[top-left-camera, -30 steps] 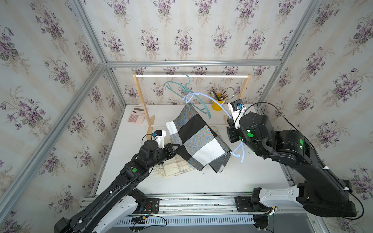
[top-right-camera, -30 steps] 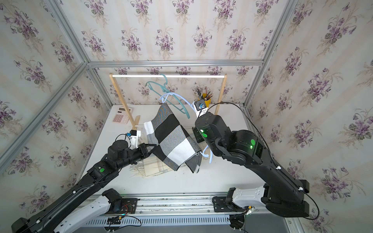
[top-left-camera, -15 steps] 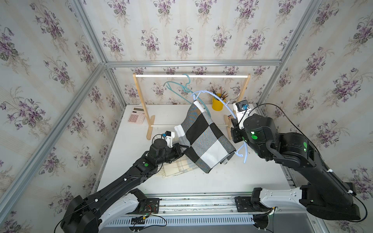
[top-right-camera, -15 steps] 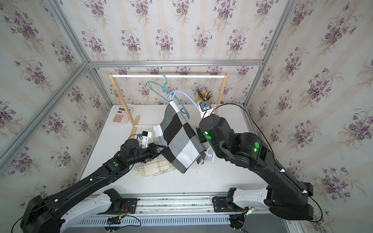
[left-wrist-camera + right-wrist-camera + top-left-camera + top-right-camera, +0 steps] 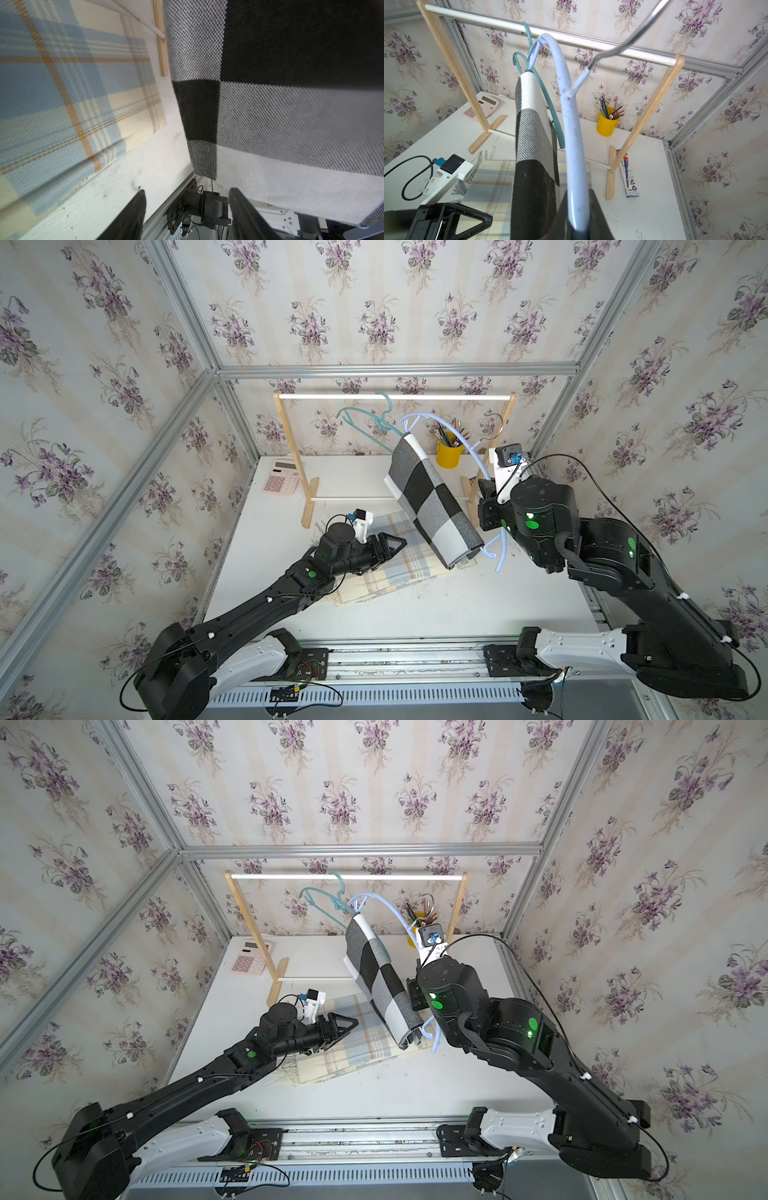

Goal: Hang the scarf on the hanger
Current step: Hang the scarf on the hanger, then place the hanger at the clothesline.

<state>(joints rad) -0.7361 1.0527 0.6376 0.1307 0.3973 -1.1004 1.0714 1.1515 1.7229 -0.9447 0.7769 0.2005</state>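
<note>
Left wrist view: the left hand (image 5: 187, 192) stands wide and empty over the plaid cloth (image 5: 62, 83) at the middle of the bench (image 5: 436, 614). The scarf (image 5: 270, 114) hangs just to its right, draped over the hanger (image 5: 573, 135), whose long axis climbs back toward the rail (image 5: 488, 20). The right hand (image 5: 578, 199), the nearer one, clamps the hanger's lower arm.

Pale wallpaper (image 5: 374, 302) with purple flowers covers every wall, aluminium framing (image 5: 395, 370) runs along the corners, and a white table (image 5: 457, 605) carries a wooden clothes rack (image 5: 287, 439) near the back.
</note>
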